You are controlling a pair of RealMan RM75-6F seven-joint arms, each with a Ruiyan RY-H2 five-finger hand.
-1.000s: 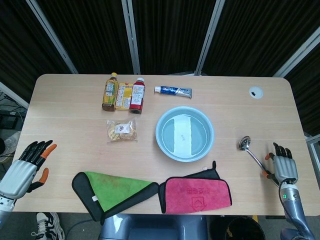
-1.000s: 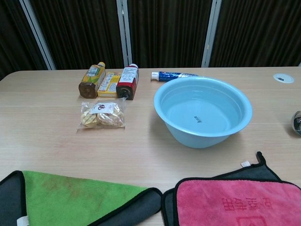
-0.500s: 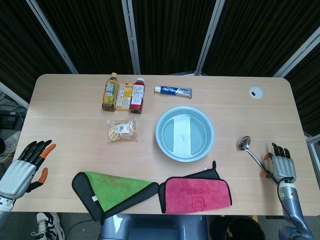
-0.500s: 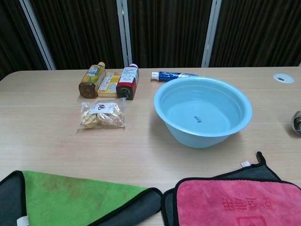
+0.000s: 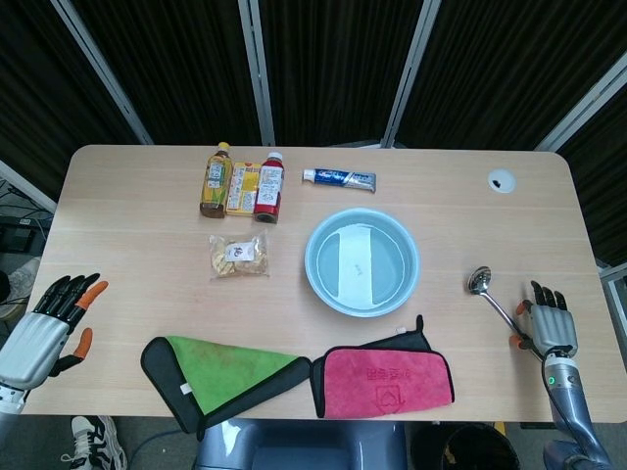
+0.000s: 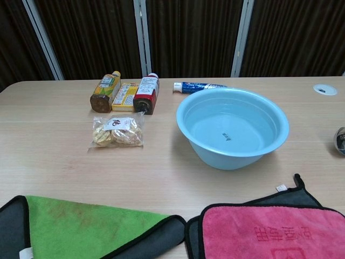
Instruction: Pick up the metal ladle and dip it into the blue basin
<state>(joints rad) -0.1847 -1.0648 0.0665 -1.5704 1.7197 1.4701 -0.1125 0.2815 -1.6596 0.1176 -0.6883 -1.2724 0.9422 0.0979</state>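
Observation:
The metal ladle (image 5: 495,302) lies on the table right of the blue basin (image 5: 361,261), bowl end toward the far side, handle running back to the right front. Its bowl (image 6: 340,140) shows at the right edge of the chest view, where the blue basin (image 6: 233,129) holds water. My right hand (image 5: 551,318) sits at the table's right edge just beside the handle's end, fingers apart, holding nothing. My left hand (image 5: 49,318) hovers off the table's left front corner, fingers spread and empty. Neither hand shows in the chest view.
A pink cloth (image 5: 384,377) and a green cloth (image 5: 220,372) lie along the front edge. Two bottles and a yellow box (image 5: 241,184), a snack bag (image 5: 238,257) and a toothpaste tube (image 5: 339,177) sit at the back. A grommet hole (image 5: 502,180) is far right.
My right hand has sunk slightly near the ladle handle. The left hand has stayed at the same height. The ladle has not moved.

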